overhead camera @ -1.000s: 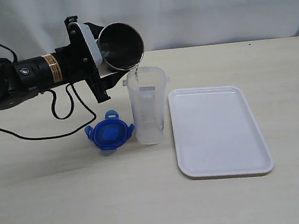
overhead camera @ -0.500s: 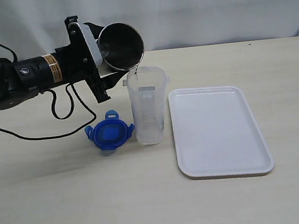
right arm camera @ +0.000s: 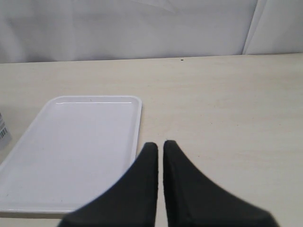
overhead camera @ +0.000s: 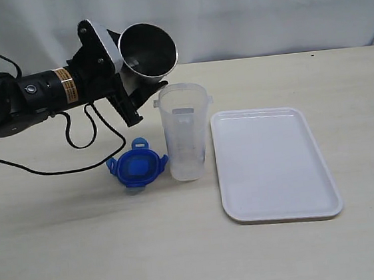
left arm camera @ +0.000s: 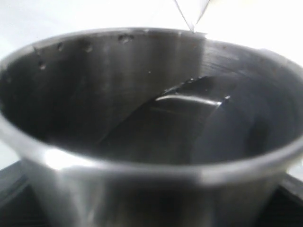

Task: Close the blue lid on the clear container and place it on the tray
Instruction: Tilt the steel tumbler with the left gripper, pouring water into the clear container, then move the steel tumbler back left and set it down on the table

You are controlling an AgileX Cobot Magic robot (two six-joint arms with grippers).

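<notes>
We see the left fingers (overhead camera: 128, 110) gripping a steel cup (overhead camera: 148, 54), tilted in the air just above the clear container (overhead camera: 185, 137). The container stands lidless on the bench (overhead camera: 84, 244), between the blue lid (overhead camera: 137, 166) and the tray (overhead camera: 274, 171). The right fingers (right arm camera: 149, 182) are pressed closed over the bench near the tray.

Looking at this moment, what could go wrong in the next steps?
1. The left gripper holds the steel cup tilted close to the rim of the clear container. Moving it away could clip this tall, narrow container and tip it, or drops from the wet cup could fall on the table.
2. The blue lid lies close beside the container's base. A gripper reaching for it might nudge the container.
</notes>
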